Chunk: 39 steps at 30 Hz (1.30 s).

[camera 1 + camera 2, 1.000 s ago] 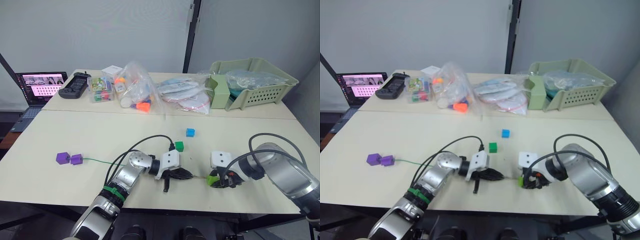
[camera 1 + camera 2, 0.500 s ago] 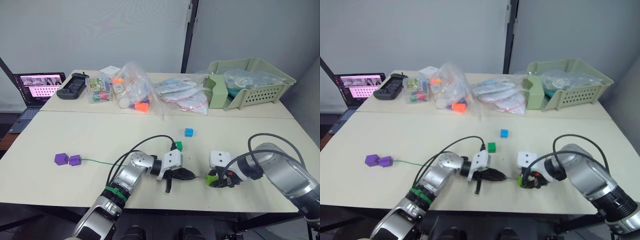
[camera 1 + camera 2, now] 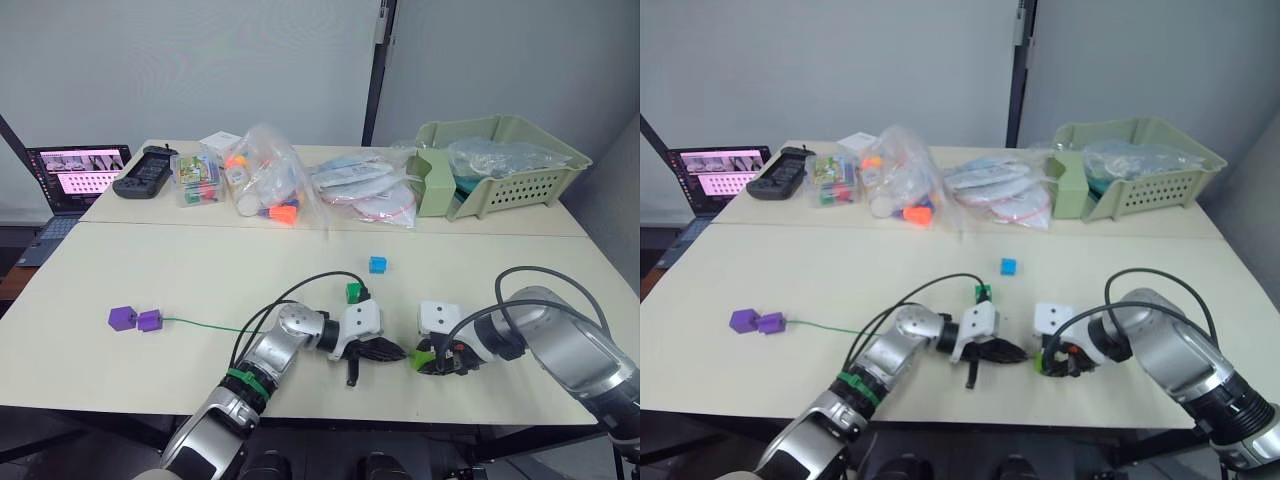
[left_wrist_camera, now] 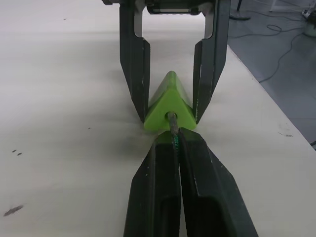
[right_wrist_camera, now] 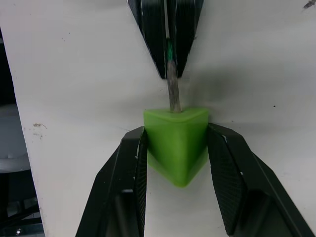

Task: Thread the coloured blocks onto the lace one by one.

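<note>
My right gripper (image 5: 176, 132) is shut on a lime green block (image 5: 177, 140), which rests on the table near the front edge (image 3: 424, 357). My left gripper (image 4: 173, 136) is shut on the lace's greyish tip (image 4: 171, 118), and that tip enters the hole in the block's face. The two grippers meet tip to tip (image 3: 398, 352). The green lace (image 3: 200, 324) trails left to two purple blocks (image 3: 137, 320) threaded on its far end. A dark green block (image 3: 354, 291) sits just behind my left wrist, and a blue block (image 3: 378, 264) lies farther back.
A green basket (image 3: 500, 165) stands at the back right. Plastic bags of toys (image 3: 270, 170) and packets (image 3: 365, 190) lie along the back. A laptop (image 3: 80, 170) and a black controller (image 3: 150, 168) sit at the back left. The table's front edge (image 3: 330, 408) is close below both grippers.
My left gripper has moved right with the lace tip, closing the gap to the lime green block in the right gripper. The right gripper has stayed put.
</note>
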### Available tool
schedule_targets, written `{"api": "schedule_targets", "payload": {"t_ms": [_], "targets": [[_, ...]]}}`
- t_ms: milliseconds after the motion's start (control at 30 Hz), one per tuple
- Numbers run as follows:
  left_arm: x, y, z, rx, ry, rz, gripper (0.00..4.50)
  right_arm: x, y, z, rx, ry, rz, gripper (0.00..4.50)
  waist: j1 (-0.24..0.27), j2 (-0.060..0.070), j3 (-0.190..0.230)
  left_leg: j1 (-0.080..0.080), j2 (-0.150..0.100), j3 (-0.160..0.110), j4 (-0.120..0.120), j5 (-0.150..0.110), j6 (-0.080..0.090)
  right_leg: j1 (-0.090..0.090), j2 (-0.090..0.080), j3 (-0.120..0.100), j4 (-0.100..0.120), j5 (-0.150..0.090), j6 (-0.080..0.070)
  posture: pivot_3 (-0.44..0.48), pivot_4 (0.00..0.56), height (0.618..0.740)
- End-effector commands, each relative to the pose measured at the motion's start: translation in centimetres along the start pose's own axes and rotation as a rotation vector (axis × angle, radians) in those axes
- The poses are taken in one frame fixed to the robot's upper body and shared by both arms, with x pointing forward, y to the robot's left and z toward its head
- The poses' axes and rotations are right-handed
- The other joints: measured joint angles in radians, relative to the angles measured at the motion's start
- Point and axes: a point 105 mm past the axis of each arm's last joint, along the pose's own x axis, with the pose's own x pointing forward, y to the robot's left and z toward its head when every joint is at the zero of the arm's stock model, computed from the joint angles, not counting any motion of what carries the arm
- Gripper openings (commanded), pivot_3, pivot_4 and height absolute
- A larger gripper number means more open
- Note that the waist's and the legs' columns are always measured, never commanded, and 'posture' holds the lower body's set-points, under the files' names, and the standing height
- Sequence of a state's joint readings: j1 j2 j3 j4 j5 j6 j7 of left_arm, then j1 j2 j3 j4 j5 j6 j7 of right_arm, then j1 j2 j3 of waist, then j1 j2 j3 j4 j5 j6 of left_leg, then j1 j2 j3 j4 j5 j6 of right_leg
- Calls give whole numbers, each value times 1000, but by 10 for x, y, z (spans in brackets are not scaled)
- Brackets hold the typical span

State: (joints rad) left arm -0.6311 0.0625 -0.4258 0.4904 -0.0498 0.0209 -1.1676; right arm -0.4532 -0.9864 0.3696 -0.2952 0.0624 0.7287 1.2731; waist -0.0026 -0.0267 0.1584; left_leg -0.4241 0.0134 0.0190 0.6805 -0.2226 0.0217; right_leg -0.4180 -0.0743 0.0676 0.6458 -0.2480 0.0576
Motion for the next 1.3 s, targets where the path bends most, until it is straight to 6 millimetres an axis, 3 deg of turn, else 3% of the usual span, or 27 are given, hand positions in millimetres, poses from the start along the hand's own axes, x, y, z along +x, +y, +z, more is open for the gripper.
{"api": "schedule_targets", "payload": {"t_ms": [33,233,533,567,767,1033,1300], "targets": [[13,-1,20,73,-41,-26,0,5,5,2,8,-17,18,1260,0,0,0,0,0,0,0,0,0,0,0,0,0,0,0,0,150,734],[22,-2,22,42,-51,-15,0,5,6,2,13,-21,19,1260,1,0,0,0,0,0,0,0,0,0,0,0,0,0,0,0,150,734],[0,4,24,64,-42,20,2885,7,6,1,17,-23,22,1260,-3,0,0,0,0,-1,0,0,0,0,0,0,0,0,0,0,150,734],[-5,4,21,72,-25,20,2926,7,6,1,17,-24,24,1260,-5,0,0,1,0,-1,0,0,0,0,0,0,0,0,0,0,150,734],[-23,3,7,83,56,10,2926,9,6,2,15,-29,26,1260,-10,0,0,1,1,-2,0,0,0,0,1,0,0,0,0,0,150,734],[-26,3,-1,88,97,19,2926,11,8,2,15,-32,28,1260,-11,0,0,1,1,-3,0,0,0,0,1,0,0,0,0,0,150,734],[-20,3,1,78,84,10,372,12,9,3,12,-33,29,1260,-11,0,0,1,1,-3,0,0,0,0,1,0,0,0,0,0,150,734]]}}
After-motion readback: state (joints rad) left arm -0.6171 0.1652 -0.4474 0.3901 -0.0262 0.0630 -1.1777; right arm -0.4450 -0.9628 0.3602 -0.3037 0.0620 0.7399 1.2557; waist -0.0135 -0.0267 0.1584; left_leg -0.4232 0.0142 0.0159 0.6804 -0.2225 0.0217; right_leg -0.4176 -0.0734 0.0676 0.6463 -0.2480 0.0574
